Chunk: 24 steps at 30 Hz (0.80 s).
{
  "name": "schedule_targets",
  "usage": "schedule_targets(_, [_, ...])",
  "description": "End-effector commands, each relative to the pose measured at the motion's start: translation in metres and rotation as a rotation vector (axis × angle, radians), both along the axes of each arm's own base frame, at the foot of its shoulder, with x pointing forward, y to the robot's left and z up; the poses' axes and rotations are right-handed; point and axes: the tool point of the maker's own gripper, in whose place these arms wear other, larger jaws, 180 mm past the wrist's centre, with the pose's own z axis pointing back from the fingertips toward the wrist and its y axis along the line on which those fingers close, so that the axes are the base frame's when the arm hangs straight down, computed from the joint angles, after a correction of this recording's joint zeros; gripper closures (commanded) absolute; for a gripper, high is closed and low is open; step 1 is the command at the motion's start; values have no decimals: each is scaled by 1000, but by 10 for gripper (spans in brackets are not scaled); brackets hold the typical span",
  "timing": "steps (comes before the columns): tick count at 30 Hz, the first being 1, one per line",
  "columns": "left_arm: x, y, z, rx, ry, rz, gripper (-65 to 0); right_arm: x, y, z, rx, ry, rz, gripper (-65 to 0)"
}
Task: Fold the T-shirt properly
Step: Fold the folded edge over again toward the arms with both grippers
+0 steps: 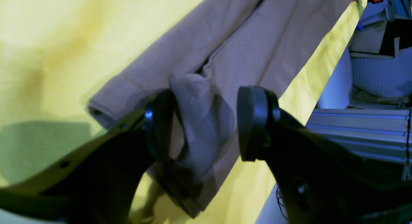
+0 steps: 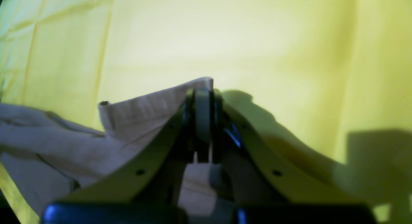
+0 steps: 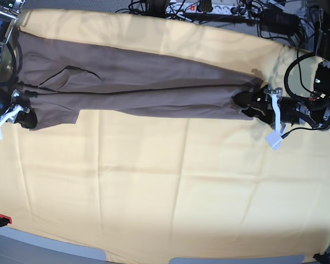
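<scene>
The taupe T-shirt (image 3: 137, 82) lies stretched into a long narrow band across the far part of the table. In the left wrist view, my left gripper (image 1: 206, 124) is open. Its fingers straddle a bunched fold at the shirt's end (image 1: 196, 98), and the cloth rests against one finger (image 1: 159, 124). In the base view this gripper (image 3: 253, 104) is at the shirt's right end. My right gripper (image 2: 202, 98) is shut on an edge of the T-shirt (image 2: 145, 111) and holds it just above the cloth. In the base view it (image 3: 25, 115) is at the shirt's left end.
A large pale yellow cloth (image 3: 170, 181) covers the table under the shirt. Cables and power strips (image 3: 209, 8) lie beyond the far edge. In the left wrist view, a metal frame rail (image 1: 357, 130) and a white basket (image 1: 379, 76) stand past the table's edge.
</scene>
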Motion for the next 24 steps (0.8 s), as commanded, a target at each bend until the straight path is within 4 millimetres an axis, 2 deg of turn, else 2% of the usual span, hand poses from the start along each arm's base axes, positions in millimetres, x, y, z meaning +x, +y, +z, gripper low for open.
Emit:
schedule_targets(1, [11,3,16,-19,-51,9,-336,11,-5,26,-21,-67,17,0])
schedule_targets(5, [11,3,16,-18,-50,9,-336,-1,8,33,-23,-53,86,0])
schedule_targets(12, [12,3,17,-19,-52,9,-336,-41,36,36,-95,-28,217,0])
schedule_targets(19, [12,3,17,-18,-53,9,-336,-82,49,29,-167,45,316,0])
schedule_targets(24, [12,3,17,-19,-54,9,-336,-104,50,25,-215,105,376,0])
